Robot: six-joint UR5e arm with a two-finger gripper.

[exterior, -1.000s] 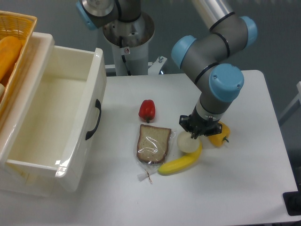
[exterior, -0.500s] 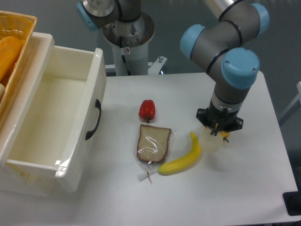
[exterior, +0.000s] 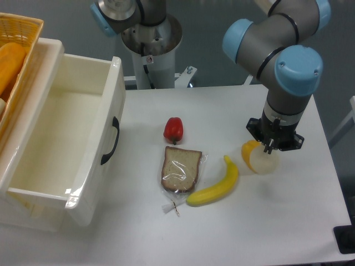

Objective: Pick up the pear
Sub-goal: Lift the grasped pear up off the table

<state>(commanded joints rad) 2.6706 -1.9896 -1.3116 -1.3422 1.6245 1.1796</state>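
The pear (exterior: 267, 163) is a pale cream roundish fruit hanging right under my gripper (exterior: 271, 149), which is shut on its top. The pair sits to the right of the banana, over the right part of the table. The fingertips are visible below the gripper body, at the top of the fruit. A yellow bell pepper (exterior: 248, 151) peeks out from behind the pear's left side.
A yellow banana (exterior: 216, 185) lies left of the pear. Bagged bread (exterior: 181, 169) and a red pepper (exterior: 173, 129) lie further left. A large white bin (exterior: 61, 138) stands at the left, with a wicker basket (exterior: 16, 39) behind it. The table's right edge (exterior: 333, 166) is close by.
The gripper has carried the pear to the right, away from the banana's tip, so that it now covers most of the yellow pepper. The other items have not moved.
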